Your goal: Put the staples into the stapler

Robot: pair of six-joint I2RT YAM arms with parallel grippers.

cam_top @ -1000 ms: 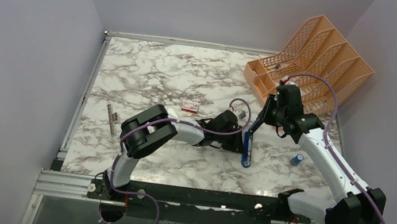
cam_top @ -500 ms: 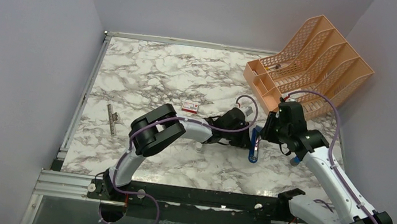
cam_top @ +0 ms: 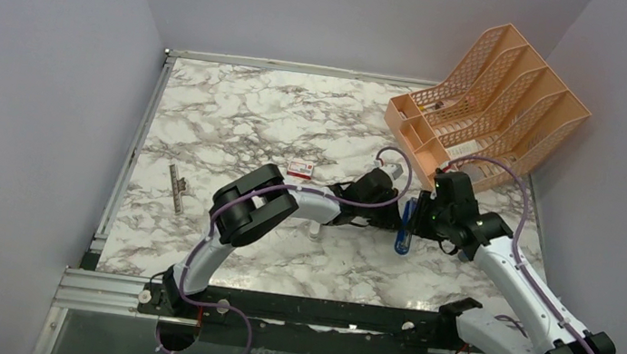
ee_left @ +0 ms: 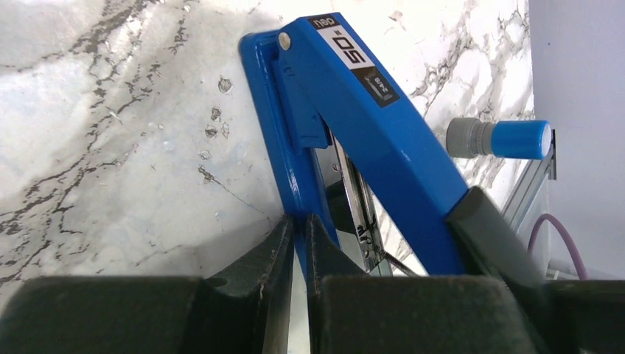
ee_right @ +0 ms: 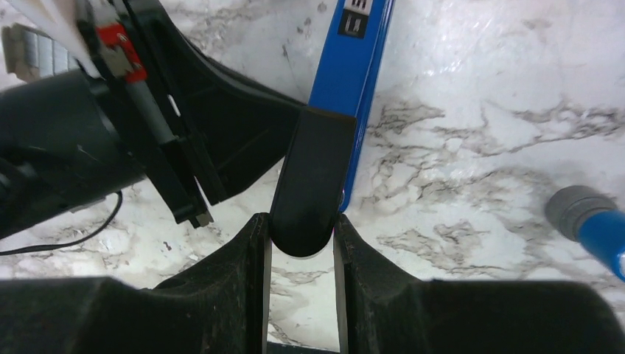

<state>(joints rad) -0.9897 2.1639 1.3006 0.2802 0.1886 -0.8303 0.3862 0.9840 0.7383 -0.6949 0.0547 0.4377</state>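
Both my grippers hold a blue stapler [cam_top: 404,228] with a black end, right of the table's middle. It stands on its base, its top half raised off the base. A silver channel [ee_left: 352,193] shows between the two halves. My left gripper [ee_left: 298,221] is shut on the thin blue base edge. My right gripper [ee_right: 302,221] is shut on the black rounded end [ee_right: 313,177] of the top half.
A blue cylinder with a grey cap [ee_left: 501,139] lies just right of the stapler. A red-and-white box [cam_top: 299,170] sits just beyond my left arm. A slim grey strip [cam_top: 177,188] lies near the left edge. An orange file rack [cam_top: 494,100] stands far right.
The stapler has shifted right, and its raised top half has swung down toward the base. The right gripper came down and nearer with it, and the left gripper followed to the right.
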